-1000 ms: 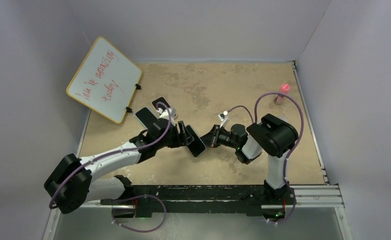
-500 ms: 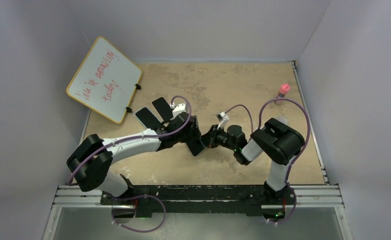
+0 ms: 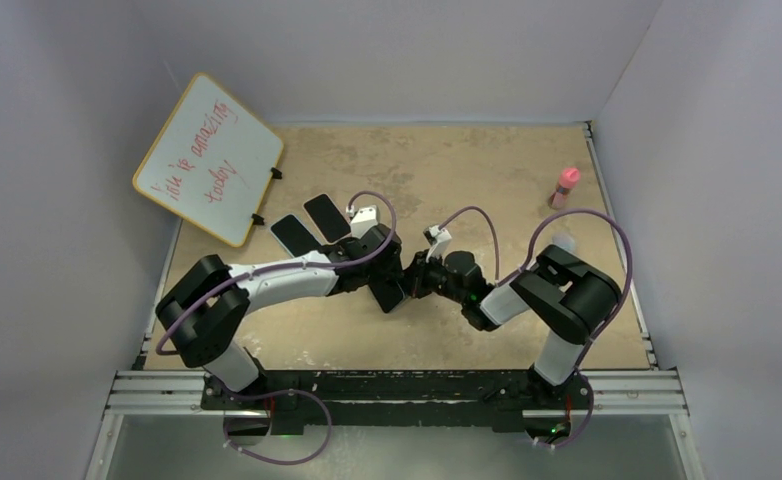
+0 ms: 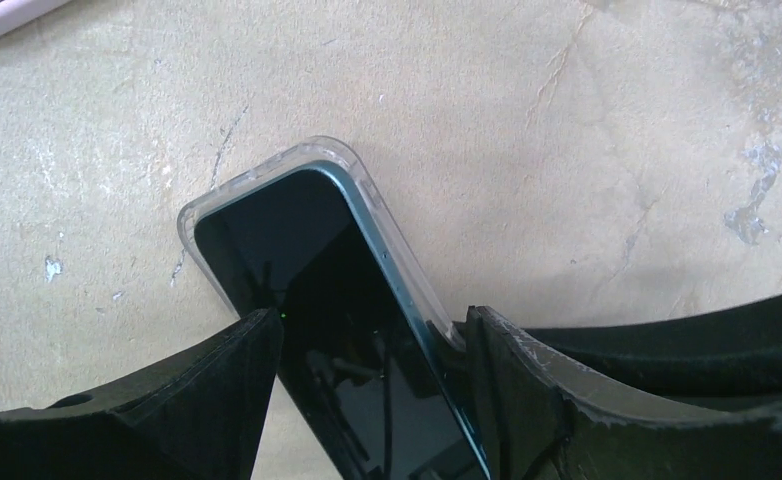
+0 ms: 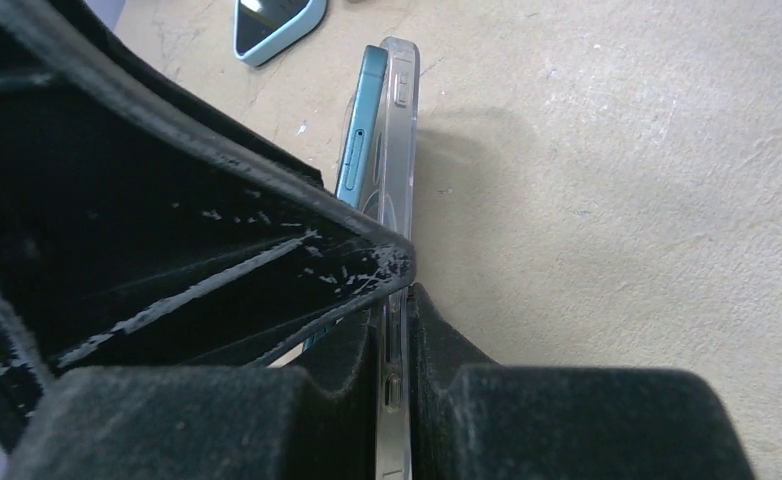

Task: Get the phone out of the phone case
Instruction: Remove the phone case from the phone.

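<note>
- From the top camera, both arms reached toward the middle of the table (image 3: 487, 170). The left gripper (image 3: 375, 282) and right gripper (image 3: 414, 279) met there over the phone (image 3: 391, 294), which was dark between them.
- In the same view a whiteboard (image 3: 209, 158) leaned at the far left. Two spare phones (image 3: 307, 226) lay just near it, and a pink bottle (image 3: 565, 186) stood far right, well apart from the arms.
- The left wrist camera showed the phone (image 4: 317, 280) screen-up, held just above the table, with the clear phone case (image 4: 262, 176) around its far end. The case rim stood a little off the phone's corner.
- The left gripper's fingers (image 4: 147, 410) stood wide, one on each side of the phone. I could not tell whether they pressed on it or merely straddled it.
- The right wrist camera showed the right gripper (image 5: 399, 330) clenched on the thin clear edge of the phone case (image 5: 404, 120).
- The phone's blue side (image 5: 365, 120) angled away from the case toward the near end, and a light-blue-cased phone (image 5: 272, 25) lay beyond.
</note>
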`<state>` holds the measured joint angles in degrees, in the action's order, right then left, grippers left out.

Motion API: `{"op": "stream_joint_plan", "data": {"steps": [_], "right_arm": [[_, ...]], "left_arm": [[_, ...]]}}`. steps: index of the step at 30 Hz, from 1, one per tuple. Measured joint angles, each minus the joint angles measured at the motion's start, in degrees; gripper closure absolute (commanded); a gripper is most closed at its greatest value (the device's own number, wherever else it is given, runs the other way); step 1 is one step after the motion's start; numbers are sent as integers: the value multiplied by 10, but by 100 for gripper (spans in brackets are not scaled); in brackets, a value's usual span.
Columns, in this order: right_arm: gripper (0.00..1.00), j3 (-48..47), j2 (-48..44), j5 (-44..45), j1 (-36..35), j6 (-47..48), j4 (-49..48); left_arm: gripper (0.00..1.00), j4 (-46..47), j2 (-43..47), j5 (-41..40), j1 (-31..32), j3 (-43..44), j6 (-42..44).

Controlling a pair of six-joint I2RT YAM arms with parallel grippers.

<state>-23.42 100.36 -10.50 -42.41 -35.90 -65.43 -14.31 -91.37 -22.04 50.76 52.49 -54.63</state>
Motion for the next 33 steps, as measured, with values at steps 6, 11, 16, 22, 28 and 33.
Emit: {"op": "stream_joint_plan", "data": {"steps": [6, 11, 16, 22, 28, 33], "right_arm": [[100, -1, -15, 16, -8, 17, 22], [100, -1, -24, 25, -10, 26, 35], [100, -1, -36, 34, -12, 32, 51], [100, -1, -52, 36, -14, 42, 65], [100, -1, -52, 35, -15, 46, 64], [100, -1, -52, 36, -15, 47, 65]], "left_arm": [[31, -7, -9, -7, 0, 8, 1], [32, -8, -12, -7, 0, 8, 2], [34, -4, -11, -3, 0, 8, 3], [34, -1, 2, 3, 0, 1, 7], [32, 4, 21, 4, 0, -14, 7], [30, 16, 29, 9, 0, -26, 2]]}}
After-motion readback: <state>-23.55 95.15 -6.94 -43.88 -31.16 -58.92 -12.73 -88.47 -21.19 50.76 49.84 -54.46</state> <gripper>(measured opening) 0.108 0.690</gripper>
